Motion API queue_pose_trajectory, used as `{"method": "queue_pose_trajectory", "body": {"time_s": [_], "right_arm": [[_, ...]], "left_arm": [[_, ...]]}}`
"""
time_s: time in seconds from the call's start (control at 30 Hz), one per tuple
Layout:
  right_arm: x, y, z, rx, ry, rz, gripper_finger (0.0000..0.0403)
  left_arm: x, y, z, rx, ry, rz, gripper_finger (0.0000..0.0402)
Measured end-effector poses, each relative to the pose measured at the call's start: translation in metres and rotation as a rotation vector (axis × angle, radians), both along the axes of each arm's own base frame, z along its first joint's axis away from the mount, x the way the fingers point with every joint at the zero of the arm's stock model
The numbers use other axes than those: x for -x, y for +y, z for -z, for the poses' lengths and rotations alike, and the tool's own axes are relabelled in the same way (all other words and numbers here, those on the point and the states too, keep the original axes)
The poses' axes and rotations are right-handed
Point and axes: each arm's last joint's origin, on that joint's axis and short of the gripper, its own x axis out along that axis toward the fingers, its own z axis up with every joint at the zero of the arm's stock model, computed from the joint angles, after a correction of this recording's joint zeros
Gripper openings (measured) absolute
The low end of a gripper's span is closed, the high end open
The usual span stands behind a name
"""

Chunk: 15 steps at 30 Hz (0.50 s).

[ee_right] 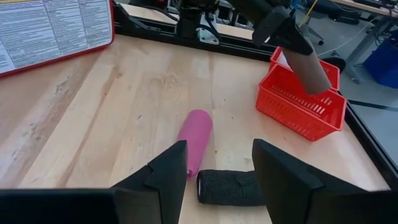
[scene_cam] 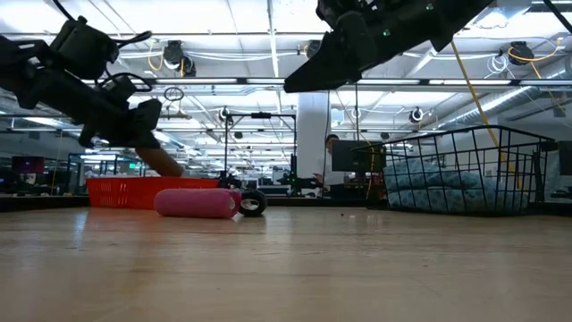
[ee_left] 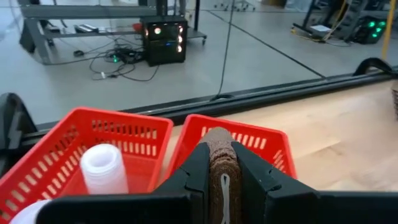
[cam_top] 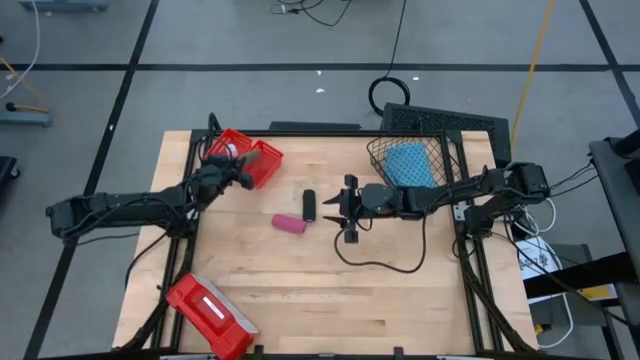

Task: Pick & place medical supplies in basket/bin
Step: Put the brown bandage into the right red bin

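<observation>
My left gripper (ee_left: 221,163) is shut on a brown roll (ee_left: 219,149) and hovers over the red two-compartment bin (cam_top: 262,165) at the table's far left. A white bottle-like piece (ee_left: 102,168) stands in the bin's other compartment. My right gripper (cam_top: 332,207) is open at mid-table, raised above the wood. Its fingers point toward the black roll (ee_right: 230,186) and the pink roll (ee_right: 196,140), both lying on their sides on the table. The blue folded pad (cam_top: 410,165) lies inside the black wire basket (cam_top: 440,135) at the far right. My left gripper pinches the brown roll between its two fingers, which lie along it. The roll's free end (ee_right: 311,71) sticks out past the fingertips and slants down toward the red bin (ee_right: 301,106). The roll is lifted clear of the table.
A flat red case with a white label (cam_top: 210,312) lies at the table's near left corner. A black cable (cam_top: 385,265) loops over the wood near the right arm. Bare wood stretches across the near half. A person (scene_cam: 332,156) shows in the room beyond the table.
</observation>
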Motion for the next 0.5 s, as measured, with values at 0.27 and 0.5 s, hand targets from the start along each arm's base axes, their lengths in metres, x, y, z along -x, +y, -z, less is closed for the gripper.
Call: {"method": "queue_pose_trajectory", "body": {"time_s": [0.27, 0.5], "right_arm": [[-0.001, -0.001, -0.003, 0.000, -0.031, 0.003, 0.0169], [-0.002, -0.001, -0.004, -0.007, -0.046, 0.005, 0.0168]], "left_arm": [[-0.004, 0.007, 0.003, 0.020, -0.030, 0.004, 0.0045], [-0.011, 0.014, 0.016, 0.029, 0.010, -0.040, 0.0045]]}}
